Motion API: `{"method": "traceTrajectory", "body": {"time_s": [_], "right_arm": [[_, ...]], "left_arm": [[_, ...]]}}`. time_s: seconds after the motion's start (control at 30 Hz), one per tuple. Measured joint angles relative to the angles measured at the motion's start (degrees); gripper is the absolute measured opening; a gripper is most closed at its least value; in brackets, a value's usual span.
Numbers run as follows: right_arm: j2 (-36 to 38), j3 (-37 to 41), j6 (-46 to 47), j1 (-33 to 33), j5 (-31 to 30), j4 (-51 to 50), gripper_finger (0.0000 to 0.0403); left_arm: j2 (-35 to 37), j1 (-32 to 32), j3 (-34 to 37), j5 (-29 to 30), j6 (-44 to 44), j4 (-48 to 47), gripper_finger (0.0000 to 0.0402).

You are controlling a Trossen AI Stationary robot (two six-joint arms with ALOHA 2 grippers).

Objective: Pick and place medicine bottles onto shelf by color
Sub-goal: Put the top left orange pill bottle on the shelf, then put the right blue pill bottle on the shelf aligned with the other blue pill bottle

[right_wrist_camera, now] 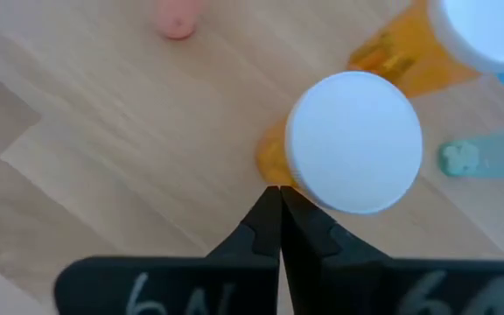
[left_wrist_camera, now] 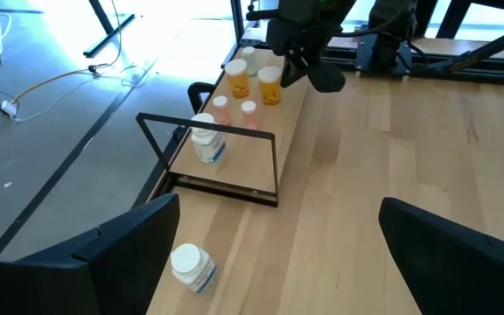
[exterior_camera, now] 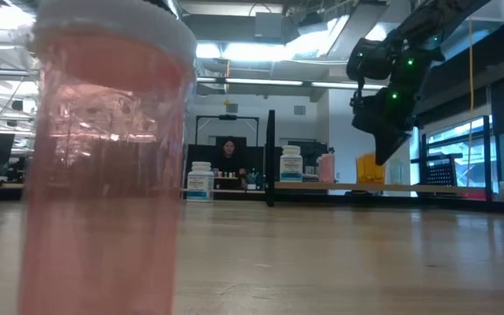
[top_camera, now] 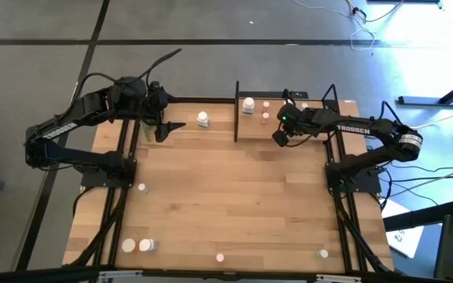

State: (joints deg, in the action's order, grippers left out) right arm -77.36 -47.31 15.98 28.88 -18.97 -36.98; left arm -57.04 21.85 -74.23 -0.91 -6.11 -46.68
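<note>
Both arms are dark, jointed and boxy, with black cables trailing from their bases. The right arm carries white TROSSEN lettering and a silver-ringed joint; green lights glow just behind the right pincer [top_camera: 278, 137]. The left pincer [left_wrist_camera: 269, 254] has broad, matte black fingers.

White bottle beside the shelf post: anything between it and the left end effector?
Nothing visible. The left end effector, fingers open, faces the white bottle across bare tabletop; the shelf post lies beyond the bottle.
</note>
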Motion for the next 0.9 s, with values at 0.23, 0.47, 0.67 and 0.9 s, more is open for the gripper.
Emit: {"method": "traceTrajectory", "body": {"time_s": [0.23, 0.47, 0.67, 0.9], "right_arm": [[0.06, 0.0, -0.02, 0.0, 0.37, 1.3, 0.0005], [4.75, -3.29, 0.36, -2.42, 4.5, -1.43, 0.0006], [9.56, -14.12, -0.61, -10.18, 5.1, -9.21, 0.0006], [9.01, -29.77, -0.74, -19.8, 3.22, -23.34, 0.0003]], "left_arm": [[0.0, 0.0, -0.01, 0.0, -0.02, 0.0, 0.0387], [0.0, 0.0, -0.01, 0.34, 0.4, -0.73, 0.0387], [0.04, 0.0, -0.06, 1.18, 1.4, -1.66, 0.0387], [0.04, 0.0, -0.06, 1.77, 1.49, -2.87, 0.0387]]}}
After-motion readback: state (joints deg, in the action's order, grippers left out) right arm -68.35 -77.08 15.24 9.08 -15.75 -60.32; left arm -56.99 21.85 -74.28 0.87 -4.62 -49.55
